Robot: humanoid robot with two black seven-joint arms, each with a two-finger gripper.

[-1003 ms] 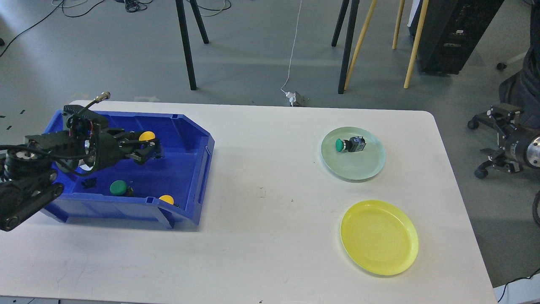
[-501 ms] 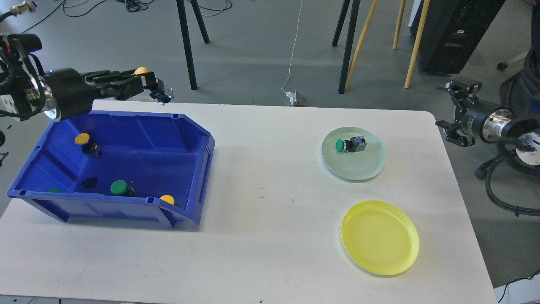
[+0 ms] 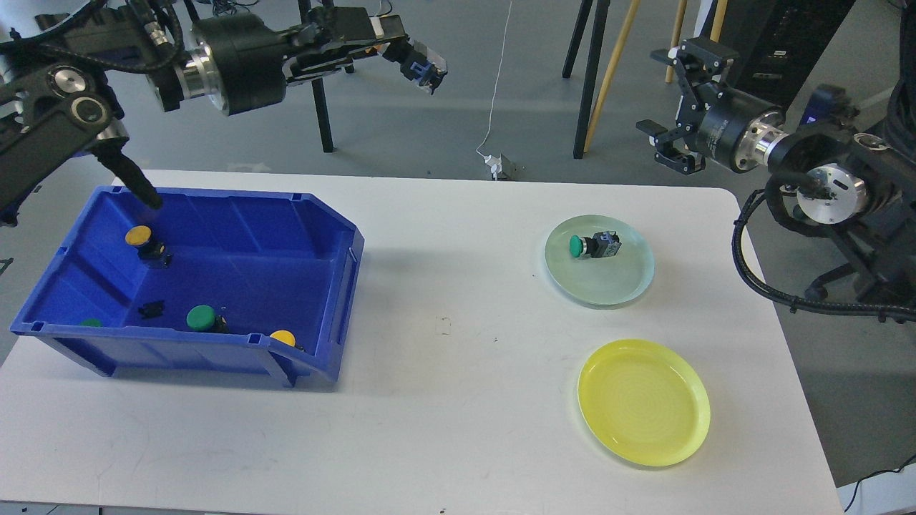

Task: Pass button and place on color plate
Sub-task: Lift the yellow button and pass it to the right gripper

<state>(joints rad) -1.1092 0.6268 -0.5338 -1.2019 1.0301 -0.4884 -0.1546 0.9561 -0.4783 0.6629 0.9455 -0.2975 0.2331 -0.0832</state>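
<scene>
My left gripper (image 3: pixel 390 43) is high above the table's back edge, shut on a button (image 3: pixel 424 66) whose blue-grey body sticks out to the right; its cap is mostly hidden by the fingers. My right gripper (image 3: pixel 673 100) is open and empty, raised beyond the table's back right, facing left toward the left gripper with a wide gap between them. The yellow plate (image 3: pixel 644 403) lies empty at front right. The pale green plate (image 3: pixel 608 286) behind it holds a green button (image 3: pixel 592 246).
A blue bin (image 3: pixel 315 300) at the left holds two yellow buttons (image 3: pixel 139 236) (image 3: pixel 283 337), two green buttons (image 3: pixel 200 317) and a small black part (image 3: pixel 152 309). Chair and easel legs stand behind the table.
My left gripper has lifted the yellow button out of the bin and carried it up and to the right. My right gripper has come in from the right and risen toward the left.
</scene>
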